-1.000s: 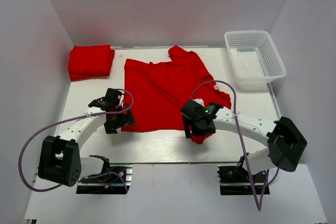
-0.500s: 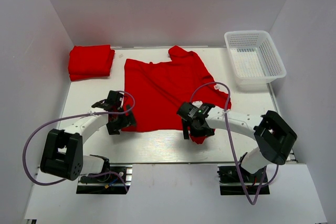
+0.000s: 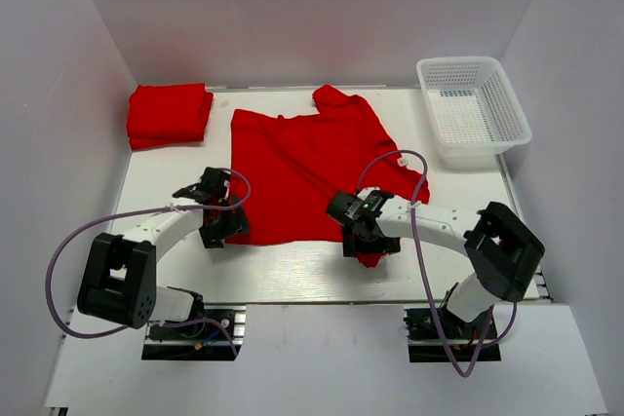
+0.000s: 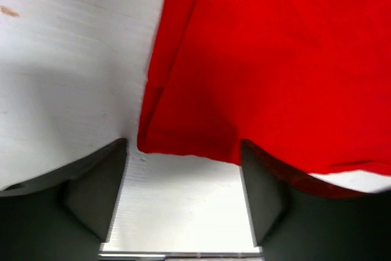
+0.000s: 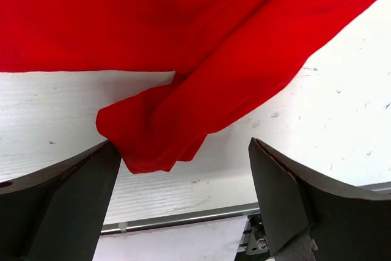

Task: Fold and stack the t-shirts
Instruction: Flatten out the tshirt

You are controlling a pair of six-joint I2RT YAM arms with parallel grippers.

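Note:
One red t-shirt [image 3: 312,163] lies spread flat on the middle of the white table [image 3: 292,275]. A folded red t-shirt stack [image 3: 169,114] sits at the back left. My left gripper [image 3: 232,219] is at the spread shirt's near left corner. In the left wrist view that gripper [image 4: 183,194] is open, and the shirt's hem corner [image 4: 183,142] lies just beyond its fingertips. My right gripper [image 3: 369,241] is at the near right corner. In the right wrist view it [image 5: 177,194] is open, with a bunched flap of the shirt [image 5: 153,139] between its jaws, close to the left finger [image 5: 67,200].
A white mesh basket [image 3: 473,109] stands at the back right. The table's near metal edge [image 5: 183,215] runs just below the right gripper. White walls close in the back and both sides.
The right arm has drawn in leftward, its gripper settling over the shirt's bunched near right corner. The left gripper has edged slightly toward the shirt's near left corner.

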